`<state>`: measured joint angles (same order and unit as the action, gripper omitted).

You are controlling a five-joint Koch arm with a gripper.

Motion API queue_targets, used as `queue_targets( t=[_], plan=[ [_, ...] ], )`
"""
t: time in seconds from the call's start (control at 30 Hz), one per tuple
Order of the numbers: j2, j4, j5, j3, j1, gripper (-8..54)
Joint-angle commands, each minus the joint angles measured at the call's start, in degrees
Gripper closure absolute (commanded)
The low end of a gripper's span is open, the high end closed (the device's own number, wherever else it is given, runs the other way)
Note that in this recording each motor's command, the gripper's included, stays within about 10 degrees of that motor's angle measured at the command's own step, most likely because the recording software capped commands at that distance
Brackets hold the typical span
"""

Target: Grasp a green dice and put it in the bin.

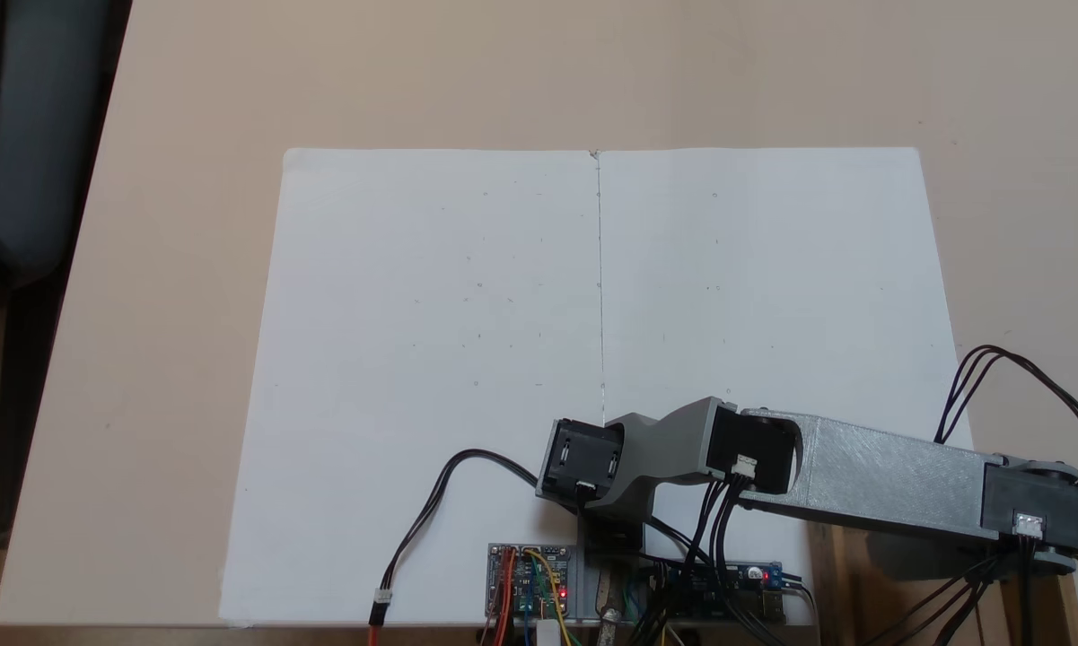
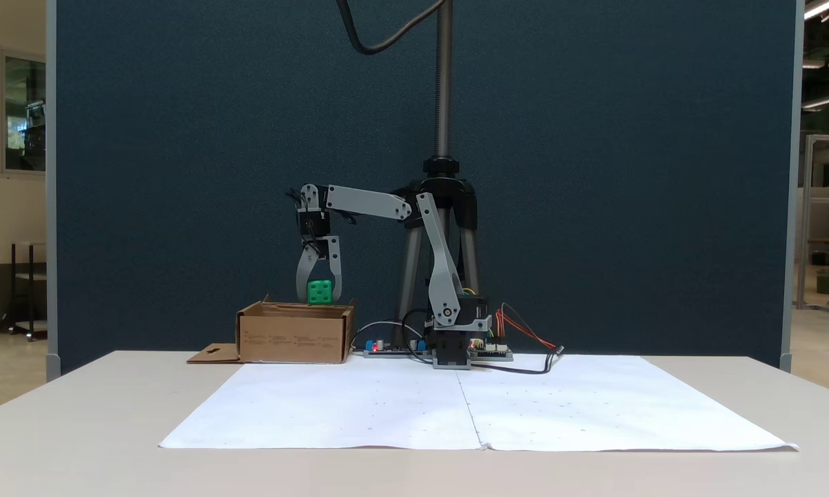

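Observation:
In a fixed view the green dice (image 2: 319,291) hangs just above the open top of the bin (image 2: 295,336), a brown cardboard box left of the arm's base. My gripper (image 2: 319,298) points straight down and is shut on the dice, one grey finger (image 2: 302,276) on each side of it. In the other fixed view the arm (image 1: 889,475) reaches out to the right. There its wrist (image 1: 1032,516) is over brown cardboard of the bin (image 1: 848,583), and the fingers and dice are hidden under it.
White paper sheets (image 2: 469,407) cover the table in front of the base. Circuit boards (image 1: 530,583) and loose cables (image 1: 431,511) lie beside the base. A folded-down box flap (image 2: 214,354) rests on the table left of the bin. A tripod (image 2: 443,207) stands behind the arm.

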<state>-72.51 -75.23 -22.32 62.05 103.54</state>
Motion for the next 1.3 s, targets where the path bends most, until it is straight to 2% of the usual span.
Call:
queue_targets(
  t=[0.0, 0.03, 0.43, 0.6, 0.93, 1.27],
  plan=[
    [-0.7, 2.3, -4.9, -0.4, 1.3, 8.7],
    [-0.7, 2.5, -5.0, -0.4, 1.3, 4.9],
    [-0.8, 3.5, -4.9, -0.5, 0.9, 4.7],
    [-2.2, 3.9, -2.5, -3.6, -4.7, 4.7],
    [-16.5, 3.7, 13.2, -4.9, -33.0, 4.7],
    [-23.8, 1.2, 16.0, -4.9, -64.3, 4.7]
  ],
)
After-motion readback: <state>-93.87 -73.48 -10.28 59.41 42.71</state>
